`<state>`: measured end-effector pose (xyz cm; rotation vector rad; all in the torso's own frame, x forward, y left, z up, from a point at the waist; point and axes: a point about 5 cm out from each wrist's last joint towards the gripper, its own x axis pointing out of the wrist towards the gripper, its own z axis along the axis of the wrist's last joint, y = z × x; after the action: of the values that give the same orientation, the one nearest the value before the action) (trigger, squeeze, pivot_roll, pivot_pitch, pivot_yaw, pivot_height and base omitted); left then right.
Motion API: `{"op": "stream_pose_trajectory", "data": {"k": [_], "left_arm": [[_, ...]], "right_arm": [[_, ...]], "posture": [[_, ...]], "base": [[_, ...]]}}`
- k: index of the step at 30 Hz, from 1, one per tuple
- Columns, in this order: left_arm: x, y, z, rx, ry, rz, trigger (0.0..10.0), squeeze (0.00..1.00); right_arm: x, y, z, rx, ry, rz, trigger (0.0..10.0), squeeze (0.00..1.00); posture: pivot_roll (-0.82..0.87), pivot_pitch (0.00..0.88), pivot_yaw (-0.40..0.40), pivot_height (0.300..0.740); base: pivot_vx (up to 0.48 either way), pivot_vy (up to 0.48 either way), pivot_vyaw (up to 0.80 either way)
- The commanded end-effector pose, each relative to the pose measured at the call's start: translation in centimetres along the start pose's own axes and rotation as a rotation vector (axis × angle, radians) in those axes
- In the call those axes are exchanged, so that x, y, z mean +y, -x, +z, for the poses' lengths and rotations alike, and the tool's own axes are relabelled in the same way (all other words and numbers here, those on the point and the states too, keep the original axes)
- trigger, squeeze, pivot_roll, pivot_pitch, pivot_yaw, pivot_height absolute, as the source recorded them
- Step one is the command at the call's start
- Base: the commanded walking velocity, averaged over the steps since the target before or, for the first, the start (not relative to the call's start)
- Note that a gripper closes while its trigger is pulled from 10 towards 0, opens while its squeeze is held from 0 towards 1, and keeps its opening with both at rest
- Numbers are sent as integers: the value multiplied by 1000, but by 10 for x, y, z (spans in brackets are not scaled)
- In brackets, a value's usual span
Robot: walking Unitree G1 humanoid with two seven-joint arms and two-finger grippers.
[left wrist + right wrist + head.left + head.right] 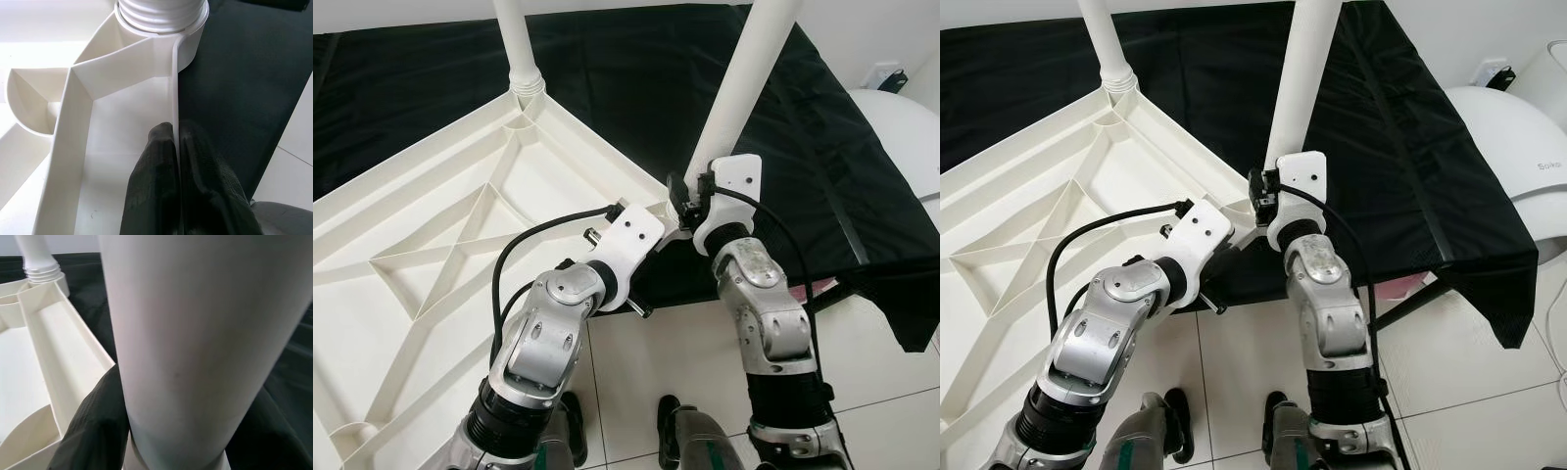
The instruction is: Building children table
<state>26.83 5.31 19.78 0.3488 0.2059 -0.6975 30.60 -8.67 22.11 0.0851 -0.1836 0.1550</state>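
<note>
second leg going into the corner socket

here the white plastic tabletop lies upside down on a black cloth, its ribbed underside facing up. one white leg already stands screwed into the far corner socket. a second white leg stands tilted at the near corner, and this is the one in hand.

the right gripper is closed around the lower end of that second leg — the wrist view shows a black finger pressed against the tube just above its base. the left gripper pinches the thin outer rim of the tabletop, one finger either side of the wall, close to the threaded collar of the socket; it looks to be bracing the top so it does not turn.

judging by the lean of the leg, the thread is not yet seated square. the next move probably calls for bringing the leg upright over the socket, then twisting it in short turns — re-gripping between turns — while the left keeps the rim pinned. a crossed thread is the thing to watch for.
</note>
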Motion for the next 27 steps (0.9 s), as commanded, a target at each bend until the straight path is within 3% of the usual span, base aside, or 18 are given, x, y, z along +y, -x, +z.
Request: {"op": "stream_pose_trajectory", "data": {"k": [1, 11, 17, 18, 19, 27], "left_arm": [[5, 2, 9, -44, -16, 103, 10000, 0], [6, 1, 10, -43, -12, 113, 10000, 0], [7, 2, 10, -43, -12, 115, 10000, 0], [7, 2, 10, -43, -13, 114, 10000, 0], [6, 2, 10, -44, -13, 115, 10000, 0], [5, 2, 11, -46, -13, 115, 10000, 0]], "right_arm": [[19, 3, -5, 24, -30, 13, 10000, 0], [18, 3, -15, 66, 29, -184, 10000, 0], [17, 4, -17, 62, 32, -224, 10000, 0], [17, 4, -17, 61, 27, -238, 10000, 412], [16, 4, -17, 58, 23, -249, 10000, 1000], [13, 6, -17, 44, 18, -248, 10000, 1000]], "posture": [[-112, 248, -7, 740], [-111, 248, -4, 740], [-110, 249, -3, 740], [-111, 248, -3, 740], [-111, 248, -3, 740], [-113, 240, -5, 740]], "base": [[0, 0, 0], [0, 0, 0], [0, 0, 0], [0, 0, 0], [0, 0, 0], [0, 0, 0]]}}
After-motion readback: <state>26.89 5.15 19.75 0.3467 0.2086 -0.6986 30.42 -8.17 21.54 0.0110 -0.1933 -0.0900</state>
